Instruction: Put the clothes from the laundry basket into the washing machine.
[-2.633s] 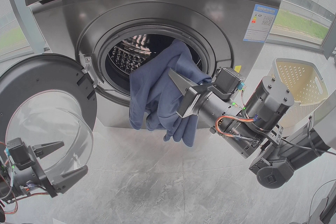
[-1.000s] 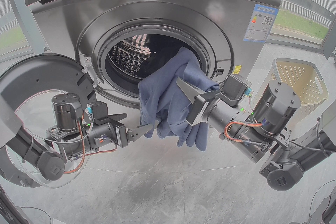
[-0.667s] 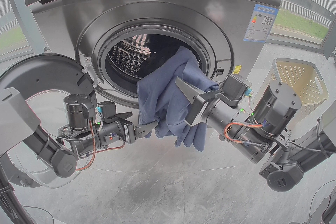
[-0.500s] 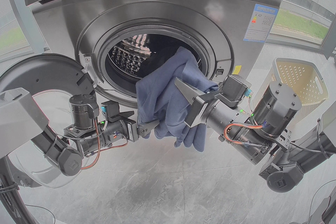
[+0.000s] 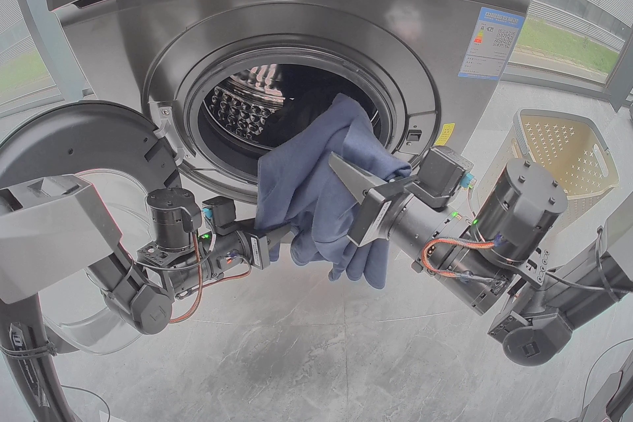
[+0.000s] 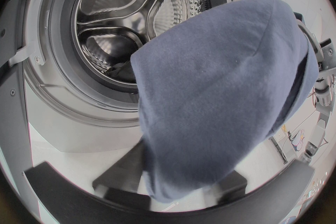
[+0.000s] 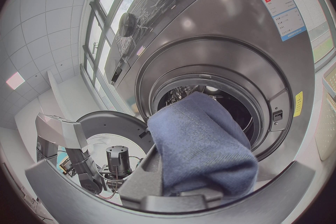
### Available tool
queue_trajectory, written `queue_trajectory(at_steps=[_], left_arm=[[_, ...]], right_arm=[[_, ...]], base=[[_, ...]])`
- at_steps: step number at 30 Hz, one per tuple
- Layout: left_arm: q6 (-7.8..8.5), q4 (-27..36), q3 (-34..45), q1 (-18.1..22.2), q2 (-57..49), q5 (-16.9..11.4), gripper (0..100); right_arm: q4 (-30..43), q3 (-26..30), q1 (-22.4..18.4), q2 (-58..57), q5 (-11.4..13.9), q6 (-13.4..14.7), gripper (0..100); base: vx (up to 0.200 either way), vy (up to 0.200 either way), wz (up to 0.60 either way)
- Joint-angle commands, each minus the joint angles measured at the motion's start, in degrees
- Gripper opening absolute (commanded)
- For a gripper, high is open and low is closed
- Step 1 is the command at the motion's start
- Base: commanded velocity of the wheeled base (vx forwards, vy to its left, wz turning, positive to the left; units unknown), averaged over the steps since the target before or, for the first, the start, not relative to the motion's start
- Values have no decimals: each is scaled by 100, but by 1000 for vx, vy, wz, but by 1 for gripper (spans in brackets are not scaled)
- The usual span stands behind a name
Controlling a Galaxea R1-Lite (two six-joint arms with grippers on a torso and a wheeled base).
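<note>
A blue garment [image 5: 310,179] hangs in front of the washing machine's open drum [image 5: 250,103], its top fold at the drum's rim. My right gripper [image 5: 359,176] is shut on the garment's right side and holds it up; one finger [image 5: 346,169] sticks out bare. My left gripper [image 5: 277,235] is at the garment's lower left edge. In the left wrist view that gripper [image 6: 175,174] is open, and the garment [image 6: 217,95] hangs down between its spread fingers. A dark piece of clothing [image 6: 120,70] lies inside the drum. The beige laundry basket [image 5: 567,166] stands on the right.
The round washer door [image 5: 79,140] is swung open on the left, just behind my left arm. Grey tiled floor [image 5: 297,344] lies in front of the machine. Windows run behind the machine on both sides.
My left arm has come in from the lower left to the garment's lower edge, its fingers now on either side of the cloth. The right gripper and garment have sunk slightly to the right.
</note>
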Motion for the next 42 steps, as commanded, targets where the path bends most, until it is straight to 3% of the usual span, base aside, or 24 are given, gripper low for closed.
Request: queue_trajectory(at_steps=[1, 8, 9, 17, 18, 25, 29, 35, 39, 42], left_arm=[[-10, -61, -8, -23, 70, -10, 0], [-10, -518, 133, -111, 44, -1, 0], [-18, -659, 607, -304, -475, -19, 0], [-10, -1072, 1882, -726, -1556, -28, 0], [-10, -1098, 1987, -752, -1696, -37, 0], [-54, -1423, 2347, -805, -2312, -54, 0], [-133, -1423, 1917, -849, -2320, 34, 0], [-150, -1502, 1372, -867, -2162, 394, 0], [-308, -1564, 1310, -858, -2224, 429, 0], [-335, -1590, 1293, -867, -2241, 456, 0]], right_arm=[[1, 1, 3, 6, 2, -1, 0], [1, 36, -85, 41, 2, -1, 0], [-17, 36, -147, 76, 11, 16, 0], [-289, 45, -279, 568, 11, 25, 0], [-324, 54, -270, 621, 11, 25, 100], [-395, 476, -191, 823, 38, 8, 100], [-676, 827, -147, 876, 20, -71, 100], [-896, 1214, -244, 876, 55, -186, 100], [-896, 1381, -331, 946, 73, -177, 100], [-896, 1407, -349, 1148, 73, -177, 100]], base=[[0, 0, 0], [0, 0, 0], [0, 0, 0], [0, 0, 0], [0, 0, 0], [0, 0, 0], [0, 0, 0], [0, 0, 0], [0, 0, 0], [0, 0, 0]])
